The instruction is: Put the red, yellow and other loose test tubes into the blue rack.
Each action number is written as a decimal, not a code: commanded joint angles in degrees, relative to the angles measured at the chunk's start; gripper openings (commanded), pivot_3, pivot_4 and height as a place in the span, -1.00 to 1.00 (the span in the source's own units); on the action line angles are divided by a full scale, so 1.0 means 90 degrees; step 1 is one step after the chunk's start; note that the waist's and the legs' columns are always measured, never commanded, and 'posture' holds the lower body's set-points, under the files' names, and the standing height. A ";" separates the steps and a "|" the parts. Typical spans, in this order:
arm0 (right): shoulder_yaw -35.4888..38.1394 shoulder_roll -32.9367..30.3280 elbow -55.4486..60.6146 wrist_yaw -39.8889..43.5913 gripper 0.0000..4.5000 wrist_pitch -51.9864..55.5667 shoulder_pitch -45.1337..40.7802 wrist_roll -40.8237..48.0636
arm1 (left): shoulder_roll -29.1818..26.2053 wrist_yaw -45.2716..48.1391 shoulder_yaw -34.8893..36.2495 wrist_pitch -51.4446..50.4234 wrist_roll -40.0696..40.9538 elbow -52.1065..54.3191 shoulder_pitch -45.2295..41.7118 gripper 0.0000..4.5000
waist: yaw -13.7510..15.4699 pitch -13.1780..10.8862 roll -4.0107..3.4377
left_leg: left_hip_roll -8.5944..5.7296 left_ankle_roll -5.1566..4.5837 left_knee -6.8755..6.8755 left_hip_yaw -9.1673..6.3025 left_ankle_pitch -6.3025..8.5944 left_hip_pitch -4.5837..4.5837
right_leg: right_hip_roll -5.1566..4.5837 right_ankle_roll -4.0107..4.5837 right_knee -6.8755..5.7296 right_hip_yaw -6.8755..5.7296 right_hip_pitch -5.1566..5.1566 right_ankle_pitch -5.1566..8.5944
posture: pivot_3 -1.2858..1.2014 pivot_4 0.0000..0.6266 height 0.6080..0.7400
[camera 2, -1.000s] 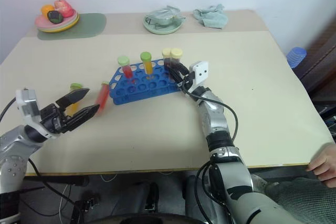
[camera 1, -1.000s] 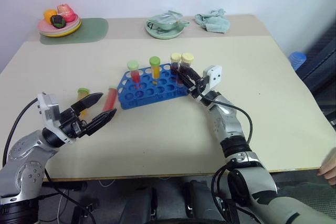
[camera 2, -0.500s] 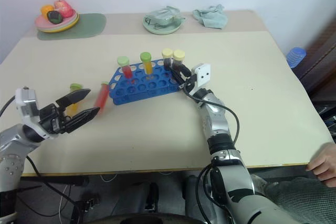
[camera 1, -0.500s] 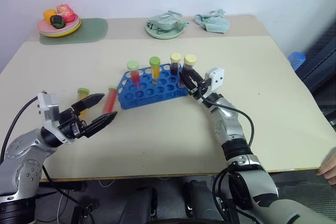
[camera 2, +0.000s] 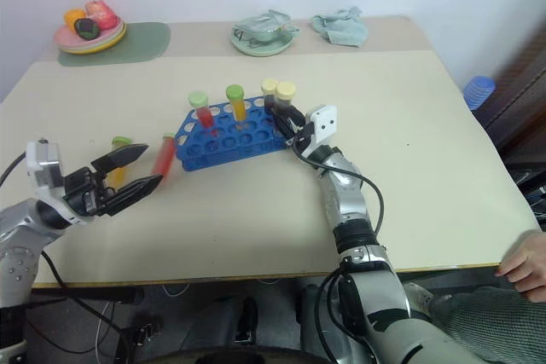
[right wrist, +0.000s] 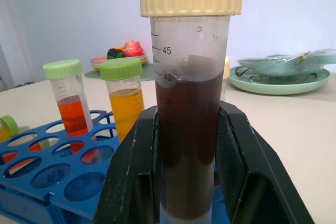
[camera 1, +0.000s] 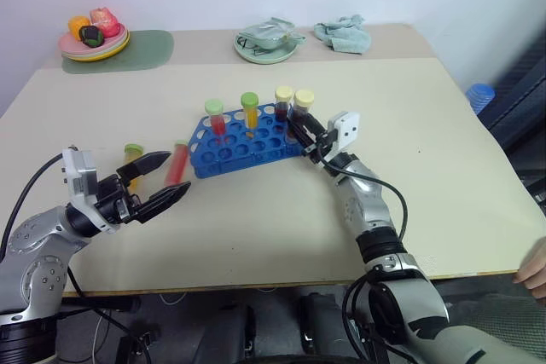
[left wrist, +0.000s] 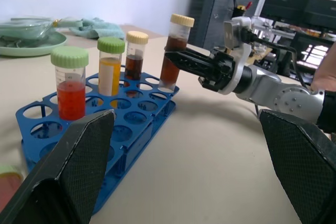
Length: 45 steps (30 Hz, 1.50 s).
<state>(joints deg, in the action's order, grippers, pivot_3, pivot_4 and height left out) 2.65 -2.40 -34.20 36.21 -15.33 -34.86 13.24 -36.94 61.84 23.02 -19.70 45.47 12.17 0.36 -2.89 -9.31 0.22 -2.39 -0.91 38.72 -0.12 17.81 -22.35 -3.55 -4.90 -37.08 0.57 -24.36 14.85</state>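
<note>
Head pair: two eyes looking forward and down from above, taking in the whole worktop [camera 1: 444, 142] at middling range; both are sharing the blue rack [camera 1: 243, 147], both arms and the far plates.

Left wrist camera: sitting low near the worktop, looking level between its own wide-apart jaws across the rack toward the right gripper [left wrist: 176, 59]; it is sharing rack and standing tubes with the head pair.

Right wrist camera: looking along its own jaws, very near, at the dark tube [right wrist: 190, 129] they are clamping, with the rack close behind.
</note>
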 commanded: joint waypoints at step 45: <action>-0.0214 -0.4127 0.5354 0.2584 0.65 0.3894 0.1361 0.1530 | -0.0134 -0.6242 -0.0278 -0.6700 -0.1124 0.0669 -0.3123 1.00 | 0.0275 -0.0029 0.0038 | -0.0003 0.0005 0.0013 -0.0003 -0.0003 -0.0036 | -0.0001 -0.0003 0.0019 -0.0002 -0.0014 0.0000 | 0.03 -0.52 1.00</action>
<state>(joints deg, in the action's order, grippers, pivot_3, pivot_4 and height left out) 0.05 -39.70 12.93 59.80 20.45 -21.43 27.09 -37.60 6.49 20.66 -76.44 35.56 17.84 -26.06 -0.41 -9.57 0.56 -2.42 -0.78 38.86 -0.16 17.74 -22.70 -3.56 -4.92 -36.92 0.55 -24.50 14.85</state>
